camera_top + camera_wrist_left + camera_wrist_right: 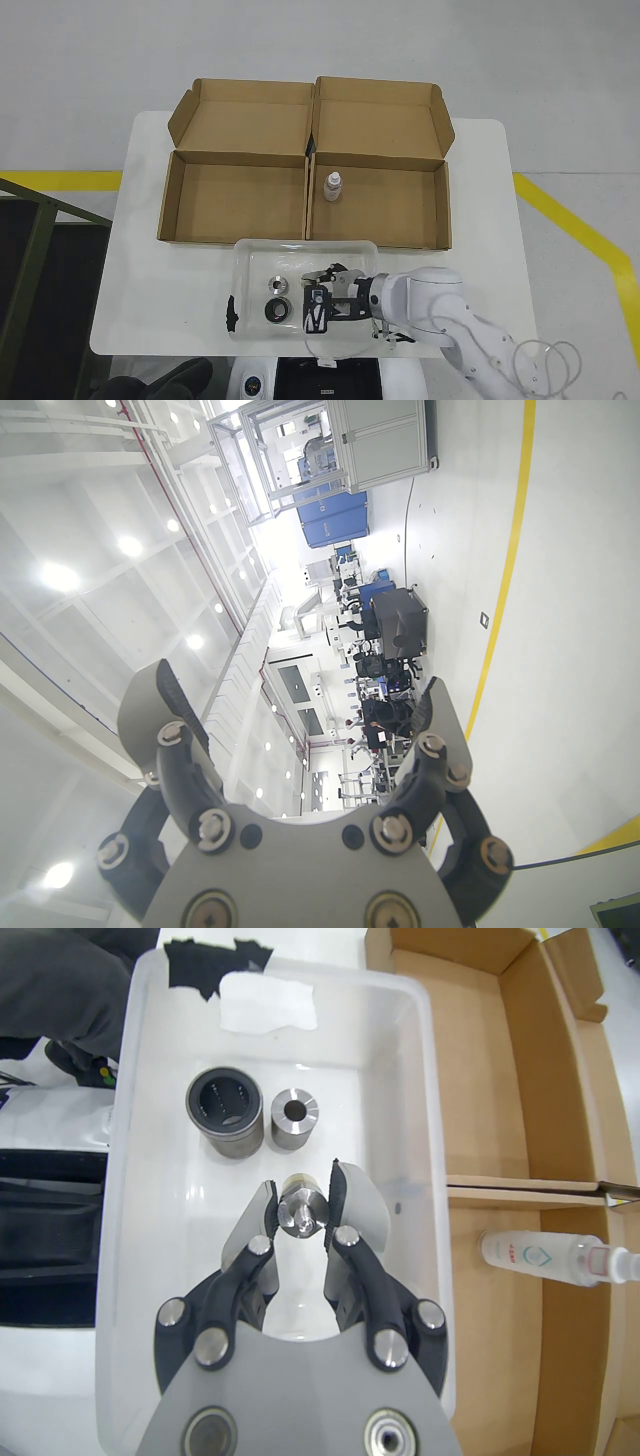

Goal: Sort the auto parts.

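While pinching a stubby steel fitting [299,1217] by its flanks, is busy at the clear tray [300,246] at six o'clock on the worktop [480,200]: right pincer [302,1200], pads pressed against that one part. Cannot tell whether raised off the tray floor or resting on it.

Reads as an early stage of the sort. Done, apparently: one white spray bottle [333,186] in the cardboard box at one o'clock [400,205], near its nine o'clock wall. Left to do, by this judgement: three metal parts, two within the tray and one in the right pincer, plus a choice of box for each, with the cardboard box at eleven o'clock [235,205] as the likely other destination.

As for the fitting: short, round, bright machined steel, with a narrower stem and blunt tip pointing toward the wrist camera and a pale yellowish ring at the opposite end. At nine o'clock from it, apart from the pads: a dark bushing [225,1113] with a black bore and, just beside, a smaller steel sleeve [295,1120] with a central hole, both on end.

Off the worktop, left pincer [300,675]: spread wide, gripping nothing, aimed away into the hall.
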{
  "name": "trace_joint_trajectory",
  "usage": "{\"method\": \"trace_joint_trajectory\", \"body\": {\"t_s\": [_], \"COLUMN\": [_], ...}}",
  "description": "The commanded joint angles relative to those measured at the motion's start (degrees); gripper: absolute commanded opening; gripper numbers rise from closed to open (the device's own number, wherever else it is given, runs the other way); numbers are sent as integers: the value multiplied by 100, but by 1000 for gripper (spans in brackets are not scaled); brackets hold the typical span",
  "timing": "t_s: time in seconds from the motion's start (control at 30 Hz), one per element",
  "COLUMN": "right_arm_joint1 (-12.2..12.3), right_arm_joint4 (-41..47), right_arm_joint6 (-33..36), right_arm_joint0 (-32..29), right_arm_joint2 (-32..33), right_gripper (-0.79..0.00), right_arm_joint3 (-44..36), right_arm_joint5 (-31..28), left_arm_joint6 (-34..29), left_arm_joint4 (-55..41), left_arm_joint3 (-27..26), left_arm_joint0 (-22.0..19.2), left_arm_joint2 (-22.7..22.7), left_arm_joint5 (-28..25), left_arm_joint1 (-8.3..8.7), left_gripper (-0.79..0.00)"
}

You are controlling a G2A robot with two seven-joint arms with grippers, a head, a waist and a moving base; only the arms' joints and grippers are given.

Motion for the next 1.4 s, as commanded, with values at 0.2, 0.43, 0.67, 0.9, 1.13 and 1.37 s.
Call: {"method": "trace_joint_trajectory", "body": {"t_s": [0.2, 0.43, 0.67, 0.9, 1.13, 1.37], "right_arm_joint1": [94, 174, 233, 254, 251, 229], "right_arm_joint4": [17, 277, 511, 710, 786, 974], "right_arm_joint6": [-723, -960, -1168, -1353, -1284, -1014], "right_arm_joint0": [-103, -203, -284, -267, -97, 274], "right_arm_joint2": [576, 1114, 1538, 1704, 1649, 1530], "right_gripper": [-785, -785, -785, -785, -785, -785], "right_arm_joint3": [-111, -209, -222, -122, 72, 529], "right_arm_joint5": [25, 5, 52, 151, 259, 336], "left_arm_joint6": [0, 0, 0, 0, 0, 0], "left_arm_joint4": [0, 0, 0, 0, 0, 0], "left_arm_joint3": [0, 0, 0, 0, 0, 0], "left_arm_joint0": [0, 0, 0, 0, 0, 0], "left_arm_joint2": [0, 0, 0, 0, 0, 0], "left_arm_joint5": [0, 0, 0, 0, 0, 0], "left_arm_joint1": [0, 0, 0, 0, 0, 0], "left_gripper": [0, 0, 0, 0, 0, 0]}}
